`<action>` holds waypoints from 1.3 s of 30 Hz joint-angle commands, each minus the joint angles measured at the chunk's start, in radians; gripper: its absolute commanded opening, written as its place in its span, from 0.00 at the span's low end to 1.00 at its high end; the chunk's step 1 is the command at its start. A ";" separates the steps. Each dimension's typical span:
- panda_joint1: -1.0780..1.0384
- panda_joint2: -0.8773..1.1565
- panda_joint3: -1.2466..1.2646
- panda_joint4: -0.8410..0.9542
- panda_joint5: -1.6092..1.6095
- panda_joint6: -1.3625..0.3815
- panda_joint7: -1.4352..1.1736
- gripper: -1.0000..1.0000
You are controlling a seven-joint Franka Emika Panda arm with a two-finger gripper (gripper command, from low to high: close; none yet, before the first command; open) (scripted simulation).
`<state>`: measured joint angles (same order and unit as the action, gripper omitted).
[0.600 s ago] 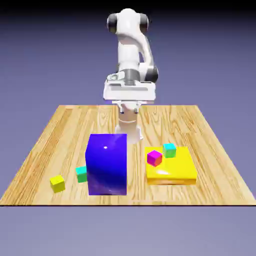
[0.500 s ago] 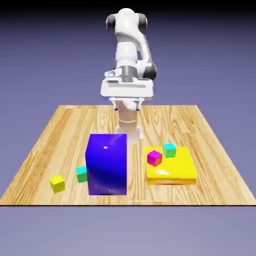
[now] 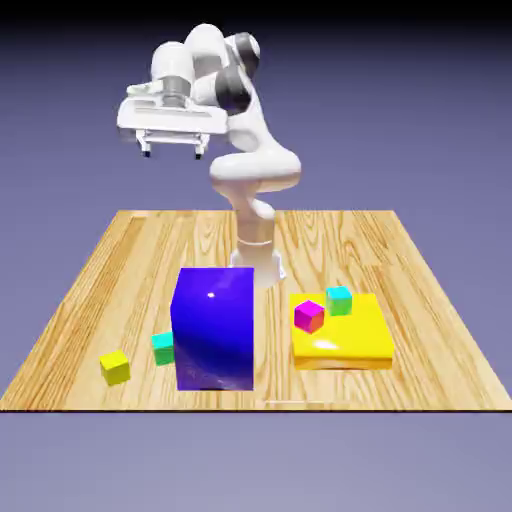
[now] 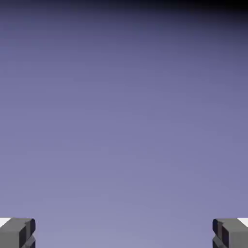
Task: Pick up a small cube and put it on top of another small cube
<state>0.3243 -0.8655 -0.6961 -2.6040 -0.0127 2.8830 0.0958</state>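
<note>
The gripper (image 3: 172,152) is hanging high above the surface (image 3: 400,250), with its fingers spread wide and nothing between them. In the hand view the two grey fingertips (image 4: 17,232) are sitting at opposite bottom corners, and only the blue-violet backdrop is showing between and beyond them.

The big blue block (image 3: 213,327) is serving as the landmark. The gripper is hovering well above it and toward the exterior view's left. The white arm (image 3: 250,170) is rising behind the block from around the middle of the surface.

The small yellow-green cube (image 3: 115,367) is resting on the surface to the exterior view's left of the block, near the front edge. A teal-and-green cube (image 3: 162,347) is lying between it and the block, just beside the block.

To the exterior view's right of the block, a yellow slab (image 3: 350,345) is lying flat. The magenta cube (image 3: 309,316) is sitting on the slab's near-left part, on the side closest to the block. A second teal cube (image 3: 339,300) is sitting on the slab just behind it.
</note>
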 commanded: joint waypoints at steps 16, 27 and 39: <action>0.260 -0.246 -0.580 0.172 -0.011 -0.128 -0.538 0.50; 0.439 -0.415 -0.979 0.290 -0.018 -0.217 -0.907 0.50; 0.604 -0.572 -1.347 0.399 -0.024 -0.298 -1.248 0.50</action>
<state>0.9287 -1.4372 -2.0427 -2.2054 -0.0371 2.5849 -1.1526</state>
